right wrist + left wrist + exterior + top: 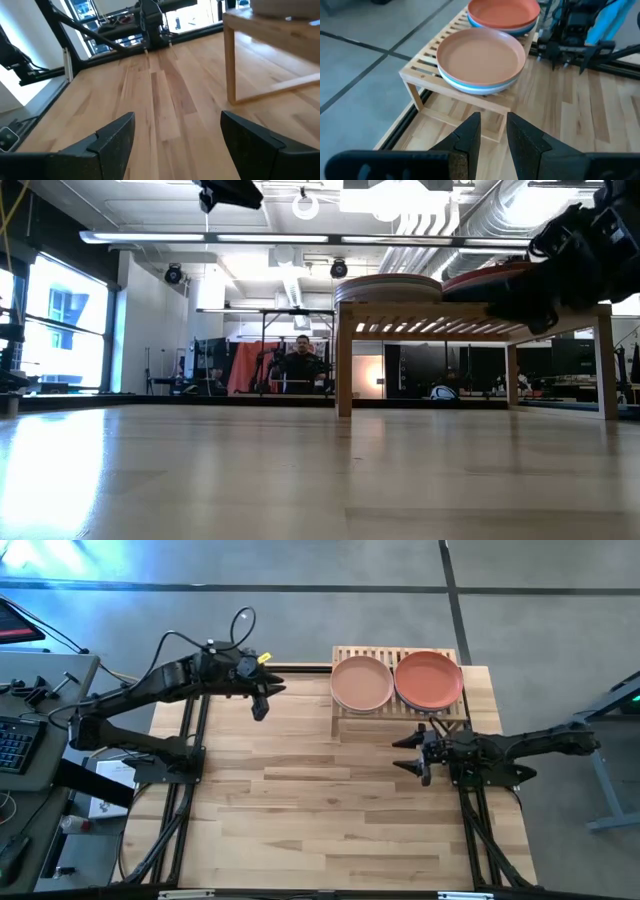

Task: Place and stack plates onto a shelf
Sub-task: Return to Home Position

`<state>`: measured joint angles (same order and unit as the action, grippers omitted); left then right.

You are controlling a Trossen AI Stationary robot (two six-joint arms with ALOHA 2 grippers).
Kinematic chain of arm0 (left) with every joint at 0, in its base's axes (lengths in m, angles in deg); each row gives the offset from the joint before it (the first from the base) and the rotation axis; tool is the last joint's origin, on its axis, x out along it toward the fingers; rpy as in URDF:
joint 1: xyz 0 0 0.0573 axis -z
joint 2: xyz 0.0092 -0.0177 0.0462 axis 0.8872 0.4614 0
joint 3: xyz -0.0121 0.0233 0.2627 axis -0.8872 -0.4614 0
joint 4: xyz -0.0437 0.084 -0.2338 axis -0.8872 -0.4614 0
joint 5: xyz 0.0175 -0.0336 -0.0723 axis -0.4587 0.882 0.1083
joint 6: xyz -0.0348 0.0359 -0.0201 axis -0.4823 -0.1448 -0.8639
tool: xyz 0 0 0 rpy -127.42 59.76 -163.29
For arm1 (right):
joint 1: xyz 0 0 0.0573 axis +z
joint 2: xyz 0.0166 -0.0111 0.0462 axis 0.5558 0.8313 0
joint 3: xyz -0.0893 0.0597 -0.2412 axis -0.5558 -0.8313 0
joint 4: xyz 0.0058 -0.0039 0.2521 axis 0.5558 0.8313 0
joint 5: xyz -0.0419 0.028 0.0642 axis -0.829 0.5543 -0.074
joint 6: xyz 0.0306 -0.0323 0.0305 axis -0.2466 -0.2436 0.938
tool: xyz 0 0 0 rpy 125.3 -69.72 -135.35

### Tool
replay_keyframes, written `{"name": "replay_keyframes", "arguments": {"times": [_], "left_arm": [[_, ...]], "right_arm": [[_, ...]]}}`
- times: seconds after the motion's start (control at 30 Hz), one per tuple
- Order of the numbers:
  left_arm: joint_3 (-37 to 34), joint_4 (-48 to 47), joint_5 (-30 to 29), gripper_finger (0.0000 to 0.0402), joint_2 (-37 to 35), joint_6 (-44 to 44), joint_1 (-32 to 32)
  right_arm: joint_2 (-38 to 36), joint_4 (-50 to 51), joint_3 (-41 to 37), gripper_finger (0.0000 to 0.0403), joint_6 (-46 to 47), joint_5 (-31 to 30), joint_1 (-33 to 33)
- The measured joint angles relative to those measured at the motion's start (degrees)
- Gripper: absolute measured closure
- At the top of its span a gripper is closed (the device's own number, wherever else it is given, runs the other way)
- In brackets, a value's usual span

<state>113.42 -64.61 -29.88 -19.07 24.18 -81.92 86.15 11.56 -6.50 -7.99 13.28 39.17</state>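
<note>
Low slatted light-wood shelf (345, 718) sits upper centre of the high view with two plate stacks: peach round matte plate (361, 683) tops the left stack, terracotta-orange plate (429, 679) the right; lower plates mostly hidden, maybe pale teal and blue. Left gripper (260, 706) upper left, fingers nearly closed, empty. Right gripper (413, 755) just below the shelf, fingers spread, empty.

Two plate stacks (388, 283) sit on the shelf (470, 312), a dark arm (575, 255) beside it.
</note>
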Motion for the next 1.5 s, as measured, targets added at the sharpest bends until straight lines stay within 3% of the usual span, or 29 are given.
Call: {"name": "replay_keyframes", "arguments": {"times": [0.6,0.9,1.5], "left_arm": [[-0.99,2.35,1.30,0.0319,-2.04,-0.26,1.42],[-14.90,12.86,1.16,0.0319,-9.76,-4.58,7.87],[-40.81,25.46,1.07,0.0319,-39.10,-5.03,17.26]], "right_arm": [[0.02,4.54,-1.28,0.0126,0.58,1.09,0.01],[0.00,4.84,-1.28,0.0126,1.53,1.05,0.01],[0.00,5.33,-1.28,0.0126,1.53,1.01,0.01]]}}
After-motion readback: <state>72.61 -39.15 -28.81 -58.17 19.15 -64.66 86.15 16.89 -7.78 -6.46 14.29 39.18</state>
